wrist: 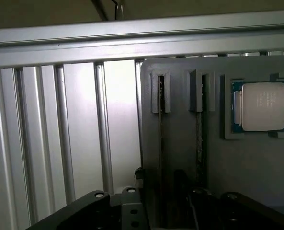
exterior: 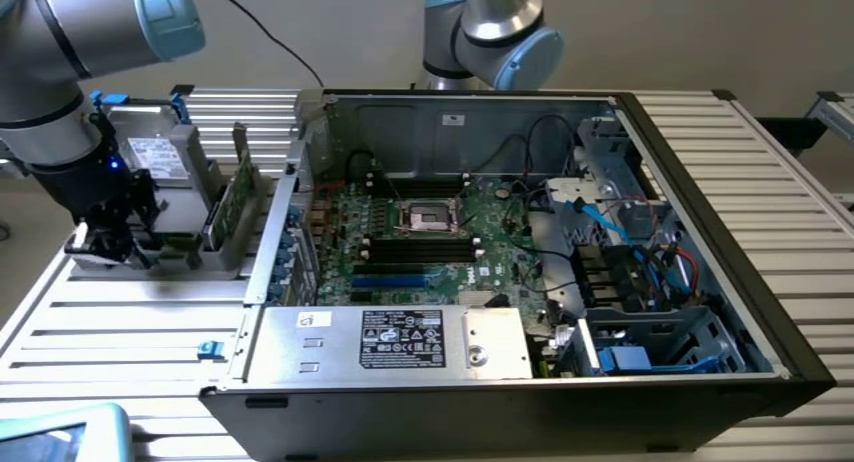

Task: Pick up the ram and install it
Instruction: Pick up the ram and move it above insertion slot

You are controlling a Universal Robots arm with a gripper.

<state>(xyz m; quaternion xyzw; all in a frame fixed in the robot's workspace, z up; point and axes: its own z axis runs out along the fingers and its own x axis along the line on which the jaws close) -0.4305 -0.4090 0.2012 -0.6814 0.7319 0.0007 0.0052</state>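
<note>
Writing: power supply [exterior: 400, 342] in the open computer case [exterior: 747, 282] carries a dark label with white print, too small to read. The white label on the grey drive [exterior: 160, 154] and the faint print on the processor [wrist: 262, 106] lid are also unreadable. No brand made out. Ram [exterior: 240, 202] [wrist: 198, 143] stands on its long edge in a slot of the grey holder [exterior: 187, 252] [wrist: 256, 167] on the slatted table [exterior: 120, 322], just outside the case wall on the exterior view's left. Long axis level, along the slot and roughly at right angles to that wall; green face visible in the exterior view, edge-on in the wrist view. Second stick [wrist: 160, 139] sits in the neighbouring slot, parallel, with the processor in a recess beside the slots. Arm [exterior: 60, 72] descends from the exterior view's upper left, wrist pointing straight down, blue light lit. Gripper [exterior: 107, 244] [wrist: 177, 208] is low over the holder's near end, over the middle of the front slot. Grip state: partly open and closing; cannot tell whether the ram is held. Motherboard memory slots [exterior: 420, 250] lie above and below the processor socket [exterior: 430, 214].
</note>
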